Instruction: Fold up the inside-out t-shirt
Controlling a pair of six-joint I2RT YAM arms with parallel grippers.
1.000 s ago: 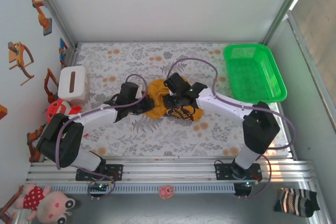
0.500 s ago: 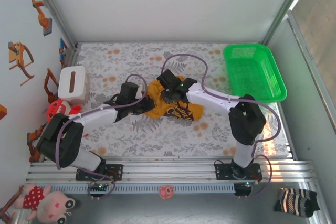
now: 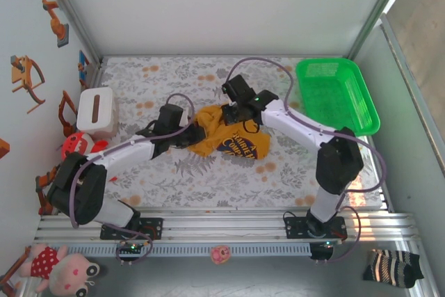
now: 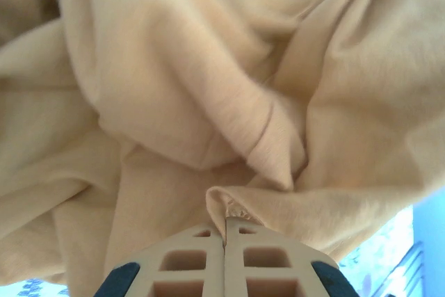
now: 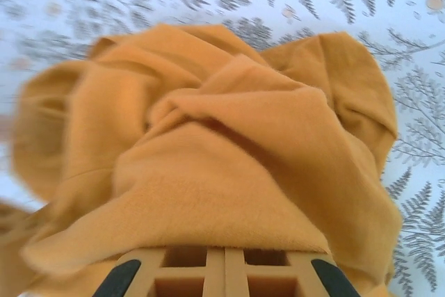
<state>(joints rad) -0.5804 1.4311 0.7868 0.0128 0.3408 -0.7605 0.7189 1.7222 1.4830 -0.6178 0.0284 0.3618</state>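
Note:
The inside-out t-shirt (image 3: 229,138) lies bunched at the middle of the floral mat, mustard yellow, with dark lettering (image 3: 241,143) facing up. My left gripper (image 3: 189,134) is at its left edge. In the left wrist view that gripper (image 4: 224,226) is shut on a folded hem of the pale yellow cloth (image 4: 208,102). My right gripper (image 3: 240,117) sits at the shirt's far edge. In the right wrist view its jaws (image 5: 224,252) are pressed together, their tips buried under a fold of the orange fabric (image 5: 222,172).
A green plastic basket (image 3: 337,95) stands at the back right of the mat. A white box (image 3: 96,111) and a red toy (image 3: 75,145) sit at the left edge. Bare floral mat (image 3: 208,179) stretches in front of the shirt.
My right gripper has closed and drawn back and to the right, pulling the shirt with it so more of the lettering shows. The left gripper has stayed shut at the shirt's left edge.

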